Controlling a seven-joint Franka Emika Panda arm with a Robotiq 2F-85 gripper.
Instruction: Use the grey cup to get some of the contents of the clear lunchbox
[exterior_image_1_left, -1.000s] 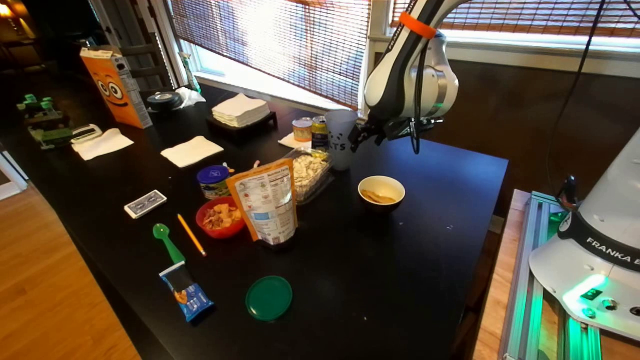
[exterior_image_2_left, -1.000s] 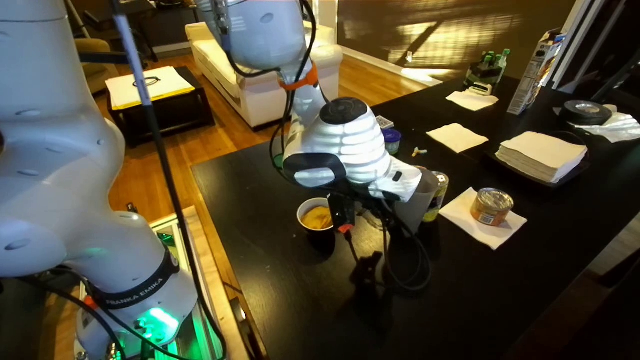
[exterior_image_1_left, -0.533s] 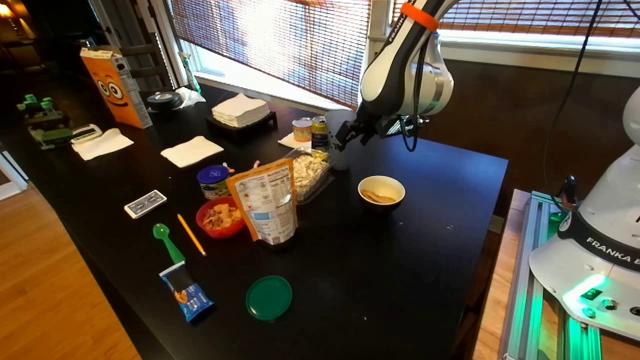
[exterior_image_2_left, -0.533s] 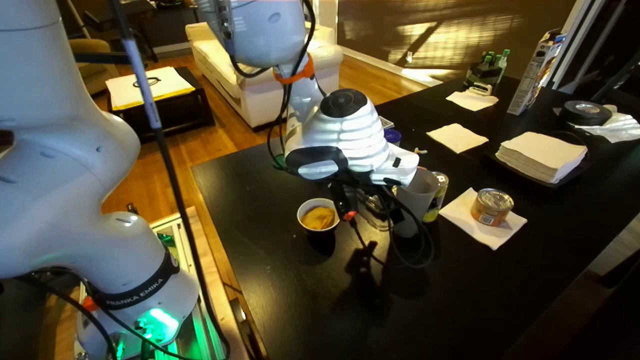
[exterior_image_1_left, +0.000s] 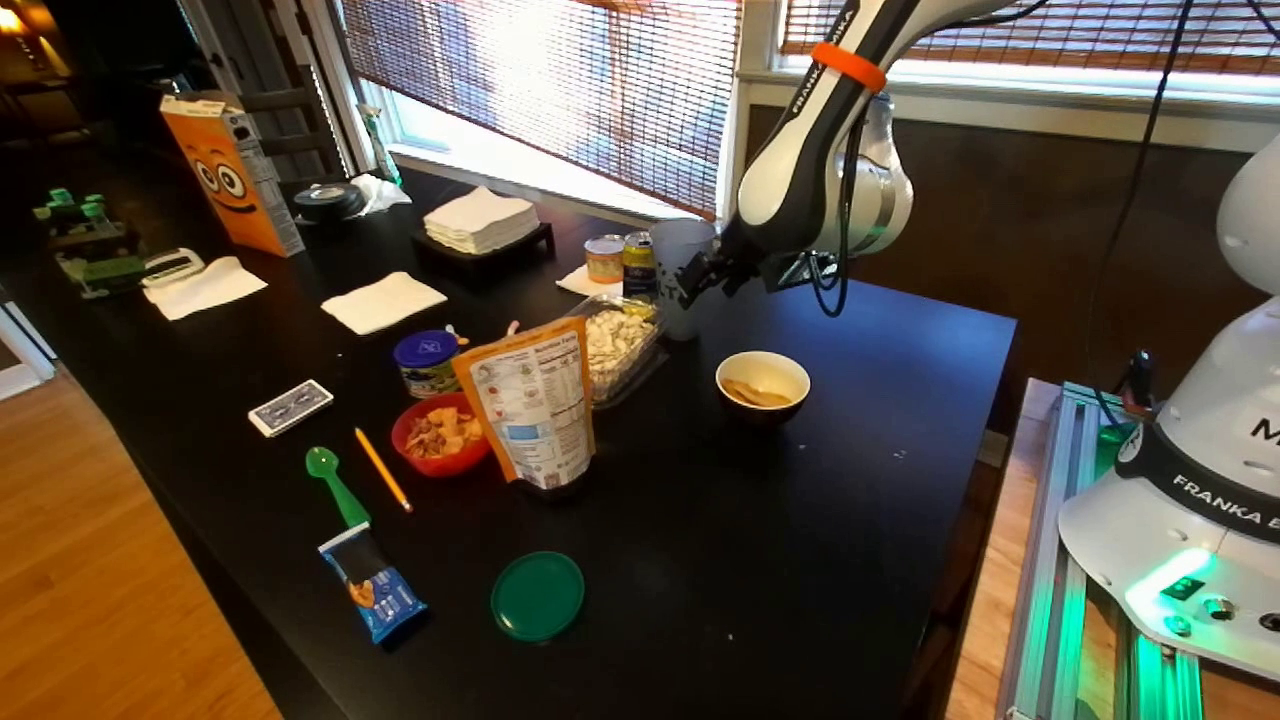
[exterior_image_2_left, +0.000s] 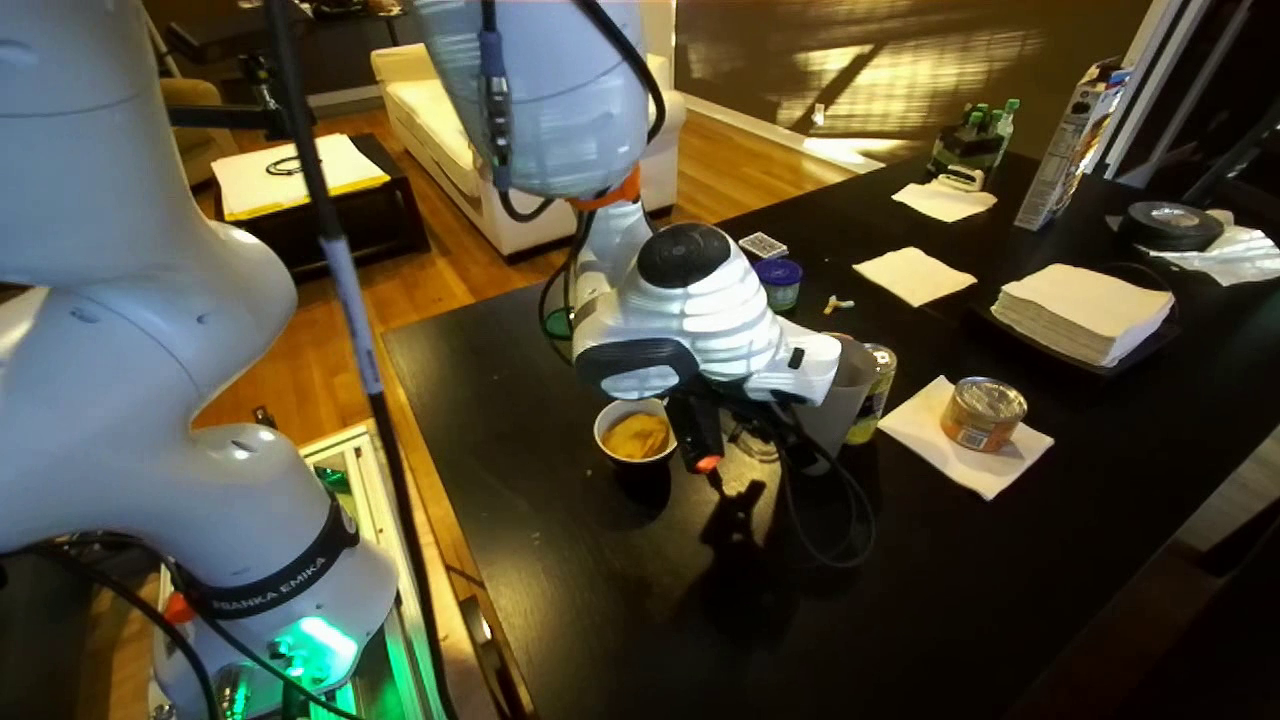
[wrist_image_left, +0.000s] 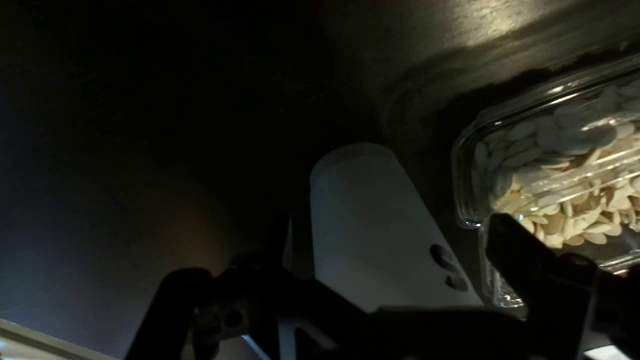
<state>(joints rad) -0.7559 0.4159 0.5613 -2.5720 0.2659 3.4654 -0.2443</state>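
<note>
Jaws: parted wide
Grey tumbler (wrist_image_left: 370, 230): upright, between jaws in wrist view
Clear lunchbox (wrist_image_left: 464, 180): just beside tumbler, holding pale seeds (wrist_image_left: 595, 220)

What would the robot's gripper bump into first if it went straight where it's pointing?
Probably the grey cup: in the wrist view it shows between the fingers of the open gripper. One finger also overlaps the clear lunchbox there, so that might get brushed; depth is unclear.

Daylight glows through slatted blinds (exterior_image_1_left: 590, 85), and a cream sofa (exterior_image_2_left: 435, 120) stands on wooden flooring (exterior_image_2_left: 745, 165)
</note>
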